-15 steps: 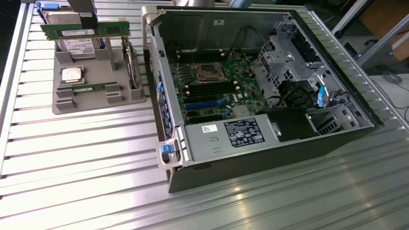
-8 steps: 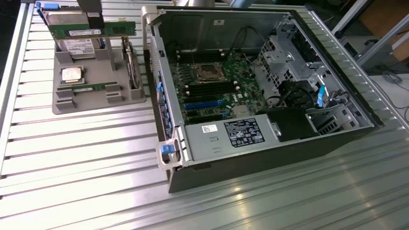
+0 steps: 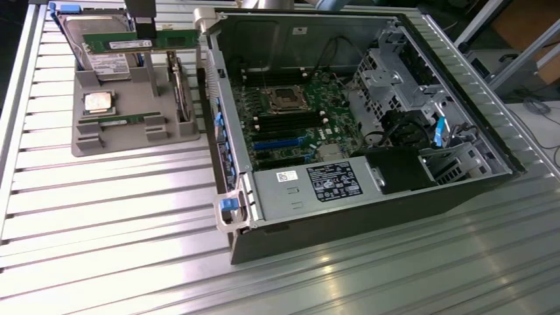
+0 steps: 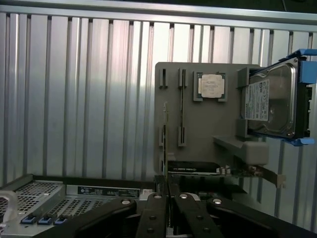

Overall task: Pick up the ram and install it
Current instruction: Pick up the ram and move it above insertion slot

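RAM stick (image 3: 170, 39) pinched about mid-length in the gripper (image 3: 144, 31), lifted clear of the gray holder tray (image 3: 131, 141), hanging over the tray's RAM slots at the exterior view's far left. Fingers (image 4: 151, 218) drawn close together in the wrist view, clamped on the thin board. Right end close to the left wall of the open computer case (image 3: 289, 233) on the exterior view's right; memory slots (image 3: 282, 123) on the motherboard (image 3: 306, 141) well apart from the load.

Likely trouble from here, offered as judgement only:

- Slip or pivot in the grip: a narrow hold on a long, thin board, so any bump or quick swing able to rock it about the pinch point.
- Snag on the case's left wall (image 3: 212, 79), standing between tray and motherboard: too low a path, and one end of the stick clipped.
- Skewed arrival at the slot: a slight tilt enough to seat one end first, jam, or stress the board.
- State of the slot latches impossible to judge from these views.
- Processor chip (image 3: 98, 102) and a second green stick (image 3: 118, 120) lying in the tray nearby: a dropped board liable to land on them.
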`<state>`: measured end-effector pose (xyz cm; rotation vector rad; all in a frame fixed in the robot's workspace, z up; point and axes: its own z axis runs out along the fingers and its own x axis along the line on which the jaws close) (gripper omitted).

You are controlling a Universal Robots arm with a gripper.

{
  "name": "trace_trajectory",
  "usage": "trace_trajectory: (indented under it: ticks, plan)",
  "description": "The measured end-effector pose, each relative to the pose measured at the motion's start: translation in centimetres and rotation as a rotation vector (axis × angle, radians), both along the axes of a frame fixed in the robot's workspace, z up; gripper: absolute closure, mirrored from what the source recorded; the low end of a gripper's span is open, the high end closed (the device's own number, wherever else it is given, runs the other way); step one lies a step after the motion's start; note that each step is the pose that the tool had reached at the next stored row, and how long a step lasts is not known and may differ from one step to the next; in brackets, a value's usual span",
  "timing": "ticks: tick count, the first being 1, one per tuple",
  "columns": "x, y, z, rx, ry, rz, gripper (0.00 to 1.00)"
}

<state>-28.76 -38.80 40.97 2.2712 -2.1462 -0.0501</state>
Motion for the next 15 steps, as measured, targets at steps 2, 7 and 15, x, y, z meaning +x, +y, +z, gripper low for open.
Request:
trace_trajectory:
  ticks: [2,7,15]
  plan:
    - [0.3,0.0,0.01,-0.0001,0.0001,0.0,0.88]
    - [0.8,0.0,0.0,0.0,0.0,0.0,0.88]
    - [1.8,0.0,0.0,0.0,0.0,0.0,0.88]
